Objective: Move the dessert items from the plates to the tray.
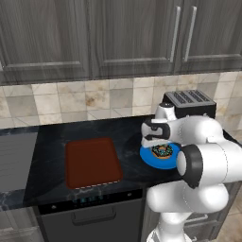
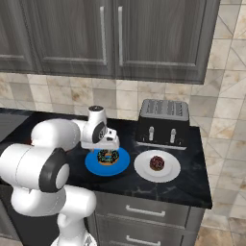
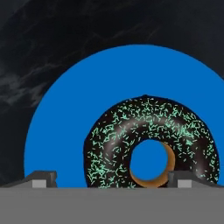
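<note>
Open gripper (image 3: pixel 109 180) hangs over a sprinkled chocolate donut (image 3: pixel 151 148) lying around the middle of the blue plate (image 3: pixel 78 113).

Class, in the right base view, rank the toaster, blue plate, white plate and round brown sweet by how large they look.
1. Toaster
2. Blue plate and white plate: look alike, no ranking
3. Round brown sweet
</note>
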